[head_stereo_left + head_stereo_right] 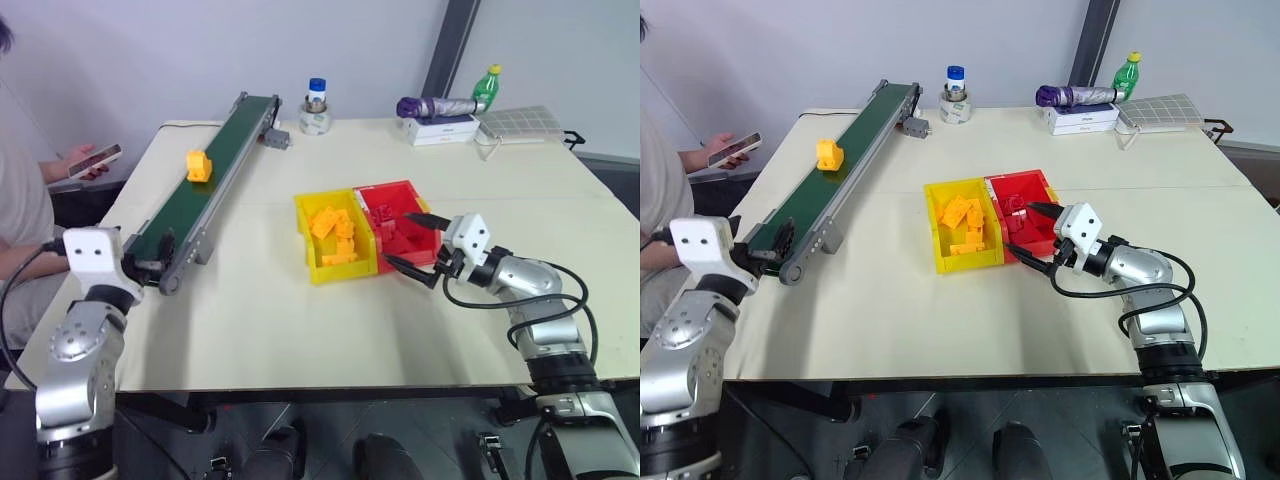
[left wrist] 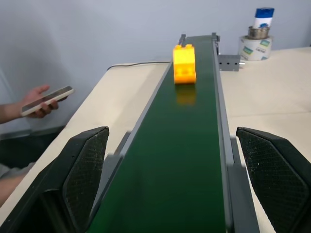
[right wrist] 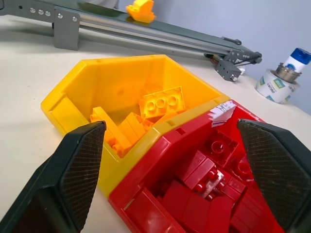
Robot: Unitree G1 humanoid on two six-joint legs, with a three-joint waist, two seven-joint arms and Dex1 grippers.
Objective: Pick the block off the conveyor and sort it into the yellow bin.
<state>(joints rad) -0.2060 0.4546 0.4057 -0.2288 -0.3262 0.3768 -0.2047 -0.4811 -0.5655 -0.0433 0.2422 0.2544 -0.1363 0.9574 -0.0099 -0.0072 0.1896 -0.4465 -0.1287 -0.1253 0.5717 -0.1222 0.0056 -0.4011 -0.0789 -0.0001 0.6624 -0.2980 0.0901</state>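
Observation:
A small yellow-orange block rides on the dark-green belt of the conveyor, about midway along it. My left gripper hangs open at the conveyor's near end, its fingers spread either side of the belt, with the block well ahead of them. The yellow bin stands mid-table with several yellow-orange blocks inside. My right gripper is open beside the bins, over the near right corner of the red bin, and holds nothing.
At the far left a person's hand holds a phone. A tape roll with a bottle stands past the conveyor's far end. A purple umbrella on a white box, a green bottle and a gridded tray line the back right.

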